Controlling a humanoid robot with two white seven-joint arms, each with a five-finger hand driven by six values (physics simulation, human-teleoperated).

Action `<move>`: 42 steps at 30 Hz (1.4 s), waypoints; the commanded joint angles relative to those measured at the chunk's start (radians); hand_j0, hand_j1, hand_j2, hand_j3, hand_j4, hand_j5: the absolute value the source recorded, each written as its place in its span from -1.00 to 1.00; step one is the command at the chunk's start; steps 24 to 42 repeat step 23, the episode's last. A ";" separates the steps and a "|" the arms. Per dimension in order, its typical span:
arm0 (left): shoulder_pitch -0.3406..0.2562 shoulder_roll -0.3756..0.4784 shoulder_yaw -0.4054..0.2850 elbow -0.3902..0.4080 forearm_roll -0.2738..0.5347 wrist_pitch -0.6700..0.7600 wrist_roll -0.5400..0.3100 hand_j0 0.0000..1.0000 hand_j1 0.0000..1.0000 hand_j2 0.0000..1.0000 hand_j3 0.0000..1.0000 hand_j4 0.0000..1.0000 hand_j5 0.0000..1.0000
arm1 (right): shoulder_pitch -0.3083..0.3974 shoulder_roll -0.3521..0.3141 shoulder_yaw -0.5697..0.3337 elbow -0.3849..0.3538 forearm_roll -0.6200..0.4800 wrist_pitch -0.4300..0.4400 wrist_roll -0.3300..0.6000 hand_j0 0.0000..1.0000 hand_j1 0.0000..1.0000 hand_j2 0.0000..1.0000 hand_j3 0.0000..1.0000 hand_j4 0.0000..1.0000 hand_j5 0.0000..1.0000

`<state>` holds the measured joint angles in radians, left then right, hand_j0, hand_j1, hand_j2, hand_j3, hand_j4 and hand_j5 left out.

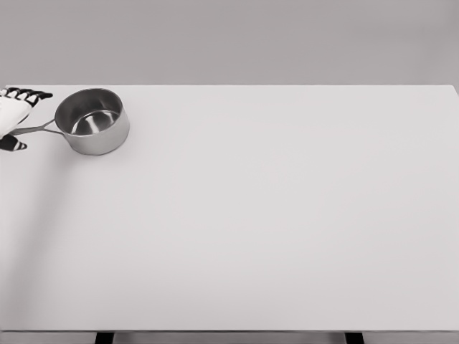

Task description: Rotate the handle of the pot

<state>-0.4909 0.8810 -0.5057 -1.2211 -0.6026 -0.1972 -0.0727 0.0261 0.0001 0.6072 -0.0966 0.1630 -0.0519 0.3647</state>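
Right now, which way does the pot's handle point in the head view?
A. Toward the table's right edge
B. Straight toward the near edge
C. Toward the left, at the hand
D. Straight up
C: the handle runs left from the pot to the left hand.

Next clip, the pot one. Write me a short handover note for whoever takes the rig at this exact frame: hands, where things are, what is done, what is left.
Left hand: at the far left edge of the table, fingers spread around the end of the pot handle. Whether it really grips the handle cannot be told from this view.
Right hand: not in view.
Pot: upright and empty at the far left of the table, handle pointing left toward the hand.
Done: the hand has reached the handle.
Left: confirm the grip, then swing the handle round. How far it has turned already cannot be judged from this one frame.
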 commanded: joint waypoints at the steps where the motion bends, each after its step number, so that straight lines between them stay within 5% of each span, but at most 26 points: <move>1: 0.000 0.055 0.006 -0.043 0.066 -0.119 0.001 1.00 1.00 1.00 1.00 1.00 1.00 | 0.000 0.000 0.000 0.001 0.000 0.000 0.000 1.00 1.00 1.00 1.00 1.00 1.00; 4: 0.000 0.116 0.041 -0.052 0.198 -0.414 -0.004 1.00 1.00 1.00 1.00 1.00 1.00 | 0.000 0.000 0.000 0.000 0.000 0.000 0.000 1.00 1.00 1.00 1.00 1.00 1.00; 7: -0.002 0.145 0.061 -0.089 0.218 -0.414 -0.004 1.00 1.00 1.00 1.00 1.00 1.00 | 0.000 0.000 0.000 0.001 0.000 0.000 0.000 1.00 1.00 1.00 1.00 1.00 1.00; 11: -0.003 0.138 0.061 -0.244 0.219 -0.414 -0.009 1.00 1.00 1.00 1.00 1.00 1.00 | 0.000 0.000 0.000 0.000 0.000 0.000 0.000 1.00 1.00 1.00 1.00 1.00 1.00; 13: 0.008 0.138 0.041 -0.394 0.215 -0.414 -0.016 1.00 1.00 1.00 1.00 1.00 1.00 | 0.000 0.000 0.000 0.000 0.000 0.000 0.000 1.00 1.00 1.00 1.00 1.00 1.00; 16: 0.043 0.105 0.012 -0.517 0.218 -0.414 -0.101 1.00 1.00 1.00 1.00 1.00 1.00 | 0.000 0.000 0.000 0.000 0.000 0.000 0.000 1.00 1.00 1.00 1.00 1.00 1.00; 23: 0.045 0.049 -0.082 -0.535 0.211 -0.414 -0.147 1.00 1.00 1.00 1.00 1.00 1.00 | 0.000 0.000 0.000 0.001 0.000 0.000 0.000 1.00 1.00 1.00 1.00 1.00 1.00; 42: 0.045 0.049 -0.082 -0.535 0.211 -0.414 -0.147 1.00 1.00 1.00 1.00 1.00 1.00 | 0.000 0.000 0.000 0.001 0.000 0.000 0.000 1.00 1.00 1.00 1.00 1.00 1.00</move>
